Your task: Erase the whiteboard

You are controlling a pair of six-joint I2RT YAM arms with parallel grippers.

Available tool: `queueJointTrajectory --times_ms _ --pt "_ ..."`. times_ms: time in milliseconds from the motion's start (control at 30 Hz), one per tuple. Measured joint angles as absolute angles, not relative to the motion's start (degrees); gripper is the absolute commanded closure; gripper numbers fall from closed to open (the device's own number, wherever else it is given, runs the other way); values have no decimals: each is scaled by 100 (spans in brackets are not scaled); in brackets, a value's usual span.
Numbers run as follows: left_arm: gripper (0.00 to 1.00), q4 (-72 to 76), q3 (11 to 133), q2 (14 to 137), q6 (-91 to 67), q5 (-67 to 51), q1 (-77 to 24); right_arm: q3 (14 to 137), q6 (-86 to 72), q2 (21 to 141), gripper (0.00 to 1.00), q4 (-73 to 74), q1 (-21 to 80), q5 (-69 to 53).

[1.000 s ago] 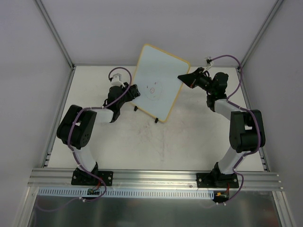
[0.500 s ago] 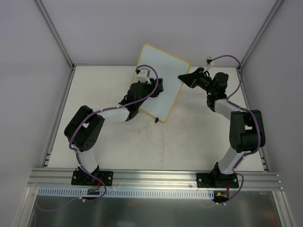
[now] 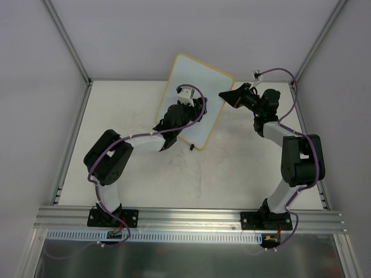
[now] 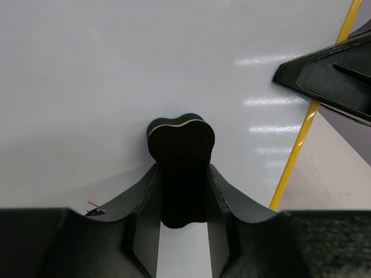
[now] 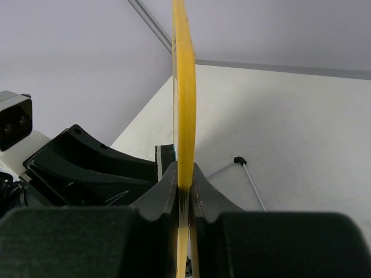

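The whiteboard (image 3: 191, 78), white with a thin yellow rim, stands tilted at the back middle of the table. My left gripper (image 3: 194, 110) is shut on a small black eraser block (image 4: 181, 168) and presses it against the board's face (image 4: 145, 63). A tiny red mark (image 4: 91, 204) shows beside the left finger. My right gripper (image 3: 225, 95) is shut on the board's right yellow rim (image 5: 184, 104), seen edge-on between its fingers. The left gripper (image 5: 87, 168) also shows in the right wrist view, on the far side of the board.
One black foot (image 3: 191, 148) of the board rests on the table; a wire leg with a black tip (image 5: 239, 160) shows behind it. Grey walls and metal frame posts (image 3: 66, 40) enclose the table. An aluminium rail (image 3: 191, 217) runs along the near edge.
My left gripper has swept right and up across the board's face with the eraser, over where the doodle was. The right gripper has stayed clamped on the rim.
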State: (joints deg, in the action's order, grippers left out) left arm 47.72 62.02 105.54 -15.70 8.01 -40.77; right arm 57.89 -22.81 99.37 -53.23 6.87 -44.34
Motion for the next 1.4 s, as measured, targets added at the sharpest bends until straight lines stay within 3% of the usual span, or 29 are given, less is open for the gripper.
queueJointTrajectory --times_ms 233,667,900,1400 --pt "100 4858 6055 10492 -1660 897 -4025 5789 -2281 9937 100 -5345 696 -4473" --pt "100 5682 4547 10315 -3146 539 -3111 5789 -2263 9935 100 -5380 711 -4495" --pt "100 5758 4429 10425 -4077 117 -2558 5784 -2263 9935 100 -5376 722 -4477" --pt "100 5400 4392 10337 -4700 390 -2502 5784 -2263 9935 100 -5376 725 -4482"
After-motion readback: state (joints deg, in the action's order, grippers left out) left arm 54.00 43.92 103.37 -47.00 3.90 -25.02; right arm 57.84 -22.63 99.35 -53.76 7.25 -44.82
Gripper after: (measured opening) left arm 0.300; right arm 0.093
